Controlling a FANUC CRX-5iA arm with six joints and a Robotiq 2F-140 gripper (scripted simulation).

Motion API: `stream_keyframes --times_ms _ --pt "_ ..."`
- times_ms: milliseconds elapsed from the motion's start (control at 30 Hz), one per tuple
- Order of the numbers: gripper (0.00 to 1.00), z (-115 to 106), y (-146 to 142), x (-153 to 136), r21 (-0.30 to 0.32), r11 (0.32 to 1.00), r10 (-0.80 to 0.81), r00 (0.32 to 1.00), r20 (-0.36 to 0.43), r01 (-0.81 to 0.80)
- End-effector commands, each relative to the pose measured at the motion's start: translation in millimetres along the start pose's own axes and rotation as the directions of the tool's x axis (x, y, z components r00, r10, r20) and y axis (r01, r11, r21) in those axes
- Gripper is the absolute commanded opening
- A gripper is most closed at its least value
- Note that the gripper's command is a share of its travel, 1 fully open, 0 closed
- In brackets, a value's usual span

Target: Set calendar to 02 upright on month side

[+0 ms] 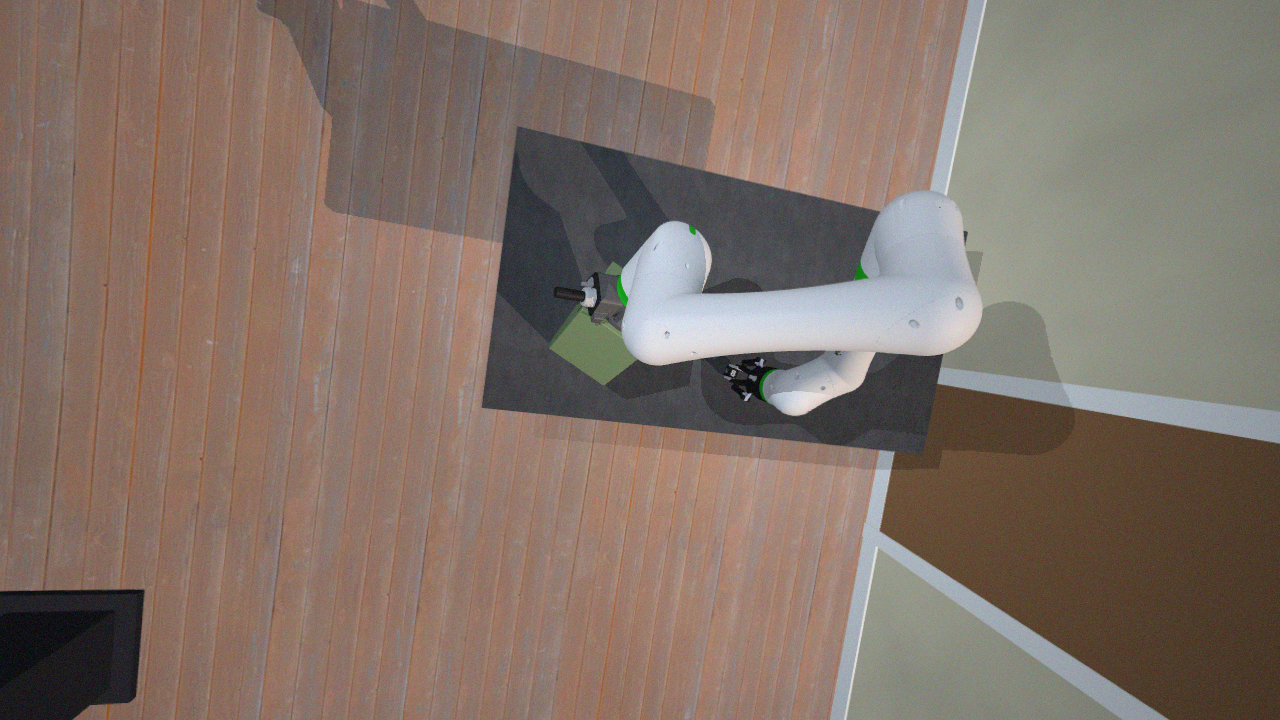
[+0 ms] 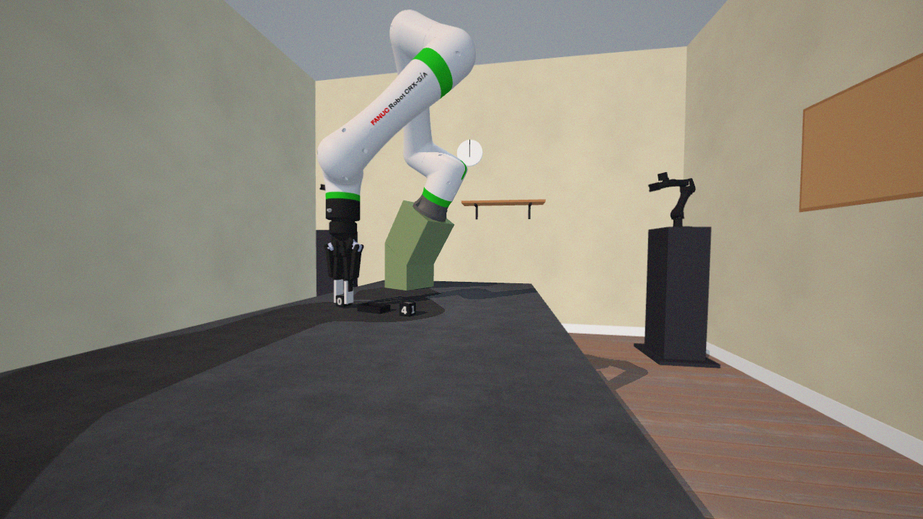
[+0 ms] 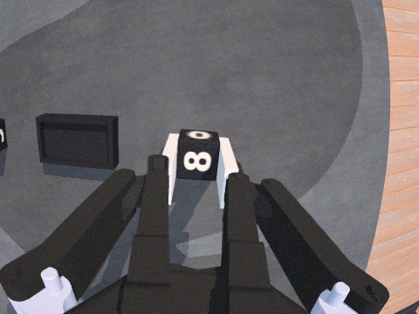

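My gripper (image 1: 733, 373) (image 2: 343, 295) (image 3: 197, 151) is shut on a black cube (image 2: 339, 301) (image 3: 198, 153). In the wrist view this cube shows a white 8 toward the camera and a 0 on the adjoining face; the exterior view shows a 0. It is low, close to the table; whether it touches is unclear. The empty black tray (image 2: 374, 308) (image 3: 113, 144) lies flat left of the held cube in the wrist view. No month's name is visible. A second black cube (image 2: 407, 308) (image 3: 2, 136) stands beyond the tray, showing 4 and 1 in the exterior view.
The dark table (image 1: 787, 210) (image 2: 387, 400) bears the arm's green pedestal (image 1: 595, 347) (image 2: 408, 258) behind the tray. The table's edge and the wooden floor (image 3: 401, 144) lie to the right in the wrist view. A small black arm stands on a separate dark stand (image 2: 677, 296).
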State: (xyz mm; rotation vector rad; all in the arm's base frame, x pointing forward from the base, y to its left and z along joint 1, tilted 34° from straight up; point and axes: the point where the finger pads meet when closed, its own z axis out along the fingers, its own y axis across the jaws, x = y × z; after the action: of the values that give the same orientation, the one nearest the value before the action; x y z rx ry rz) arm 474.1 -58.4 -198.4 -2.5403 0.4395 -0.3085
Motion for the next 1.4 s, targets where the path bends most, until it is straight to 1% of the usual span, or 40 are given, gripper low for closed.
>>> stream_keyframes --times_ms 0,1367 --pt "0.17 -0.2 0.2 0.1 0.0 1.0 0.0 1.0 0.0 0.0" --pt "0.17 3.5 0.2 0.1 0.0 1.0 0.0 1.0 0.0 0.0"
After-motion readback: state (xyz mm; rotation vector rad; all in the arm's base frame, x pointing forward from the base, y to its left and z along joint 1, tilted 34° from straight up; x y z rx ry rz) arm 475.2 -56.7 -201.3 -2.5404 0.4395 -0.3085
